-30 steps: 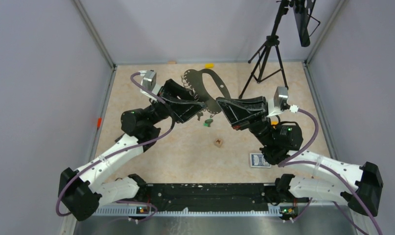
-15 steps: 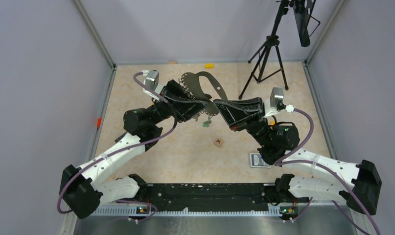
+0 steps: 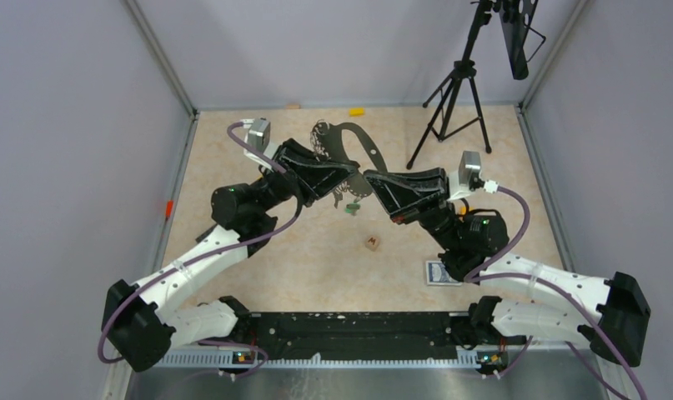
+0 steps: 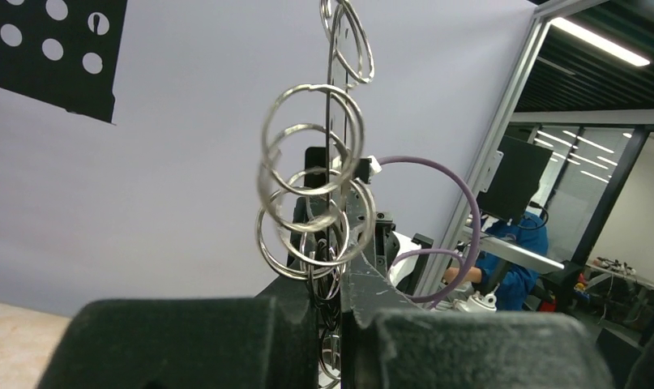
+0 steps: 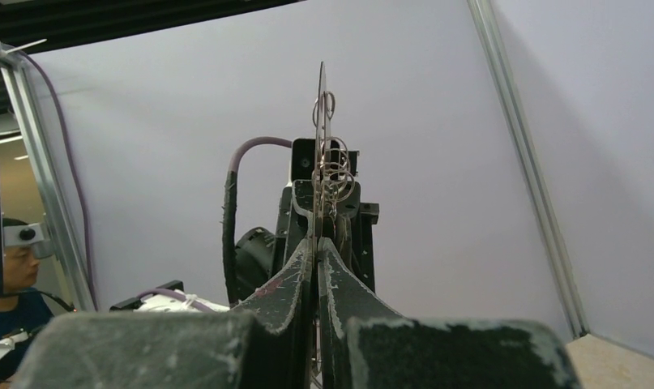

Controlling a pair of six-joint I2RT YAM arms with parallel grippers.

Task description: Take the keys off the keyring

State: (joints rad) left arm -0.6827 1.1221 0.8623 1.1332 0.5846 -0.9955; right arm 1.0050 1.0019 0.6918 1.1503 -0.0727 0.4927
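Observation:
The keyring point(image 3: 355, 140), a flat grey D-shaped loop with small split rings along one edge, is held up off the table between both grippers. My left gripper point(image 3: 348, 172) is shut on its left side, among the rings. My right gripper point(image 3: 369, 179) is shut on its lower right part. The keys point(image 3: 349, 204), one with a green head point(image 3: 350, 209), hang below the grippers. In the left wrist view the loop is edge-on point(image 4: 331, 105) with silver rings point(image 4: 309, 190) above the closed gripper point(image 4: 333, 304). In the right wrist view the gripper point(image 5: 316, 263) pinches the thin plate point(image 5: 320, 113).
A small brown cube point(image 3: 372, 242) and a blue card point(image 3: 442, 272) lie on the beige table near the right arm. A black tripod point(image 3: 458, 92) stands at the back right. A yellow piece point(image 3: 357, 111) lies by the back wall.
Both grippers have stayed about where they were. The keyring has not visibly turned, and about as much of its flat face shows from above.

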